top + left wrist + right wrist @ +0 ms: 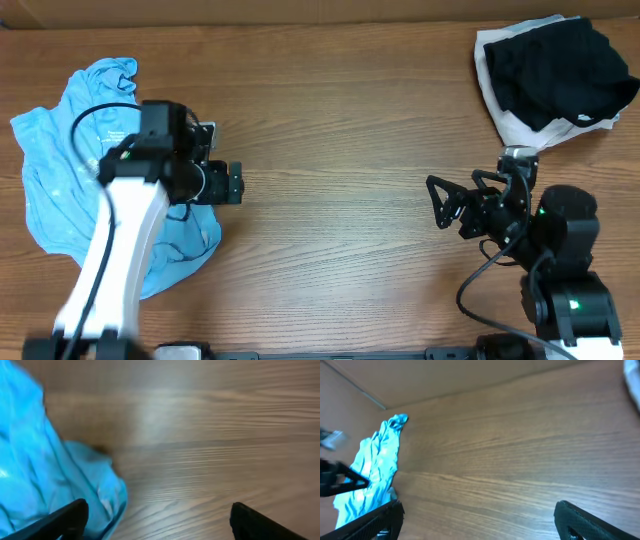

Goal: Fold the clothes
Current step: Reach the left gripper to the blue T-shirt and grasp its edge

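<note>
Overall, tabletop: brown wood-grain tabletop (pixel 330 120) is carrying everything.
Clothes: light sky-blue cotton T-shirt (pixel 60 170) is lying crumpled at the left side.
Pile: black folded garment (pixel 555 70) is sitting on a white folded garment (pixel 515 130) in the far right corner.
Left gripper (pixel 236 183): is hanging open at the shirt's right edge, one finger (pixel 65 517) just beside the cloth.
Right gripper (pixel 436 203): is hovering open over bare wood, well apart from the shirt.
</note>
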